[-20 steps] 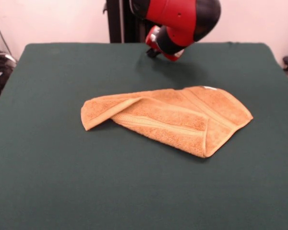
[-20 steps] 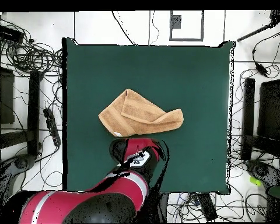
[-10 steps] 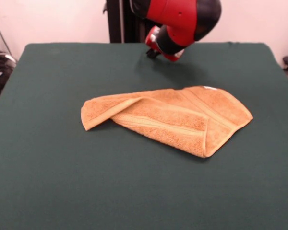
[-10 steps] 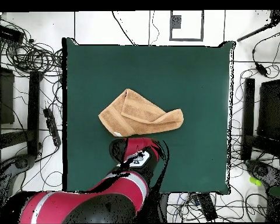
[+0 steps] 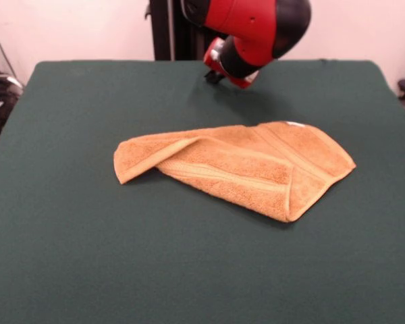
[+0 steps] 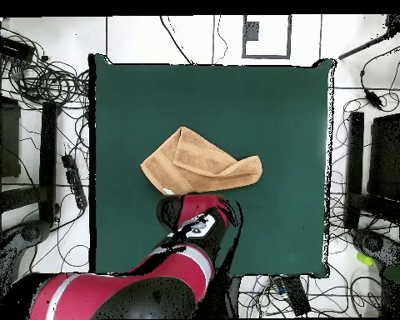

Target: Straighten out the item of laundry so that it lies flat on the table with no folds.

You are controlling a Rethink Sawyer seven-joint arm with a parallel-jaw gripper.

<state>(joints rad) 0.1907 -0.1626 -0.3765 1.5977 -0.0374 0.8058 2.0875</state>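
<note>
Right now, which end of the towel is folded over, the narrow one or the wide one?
The narrow end of the towel, at the front view's left: its edge is turned over there. The wide end's outer part lies single.

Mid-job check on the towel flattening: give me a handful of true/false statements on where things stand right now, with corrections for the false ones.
1. The towel lies fully flat with no folds. False: it is folded over on itself, with a layer doubled across its middle.
2. The towel rests wholly on the green table. True.
3. The gripper is holding a corner of the towel. False: it hangs above bare table, apart from the towel, on the pedestal's side of it.
4. In the overhead view, the arm comes in from the picture's bottom, and the towel lies just beyond its end. True.
5. A second cloth lies on the table. False: the towel is the only item on it.
</note>
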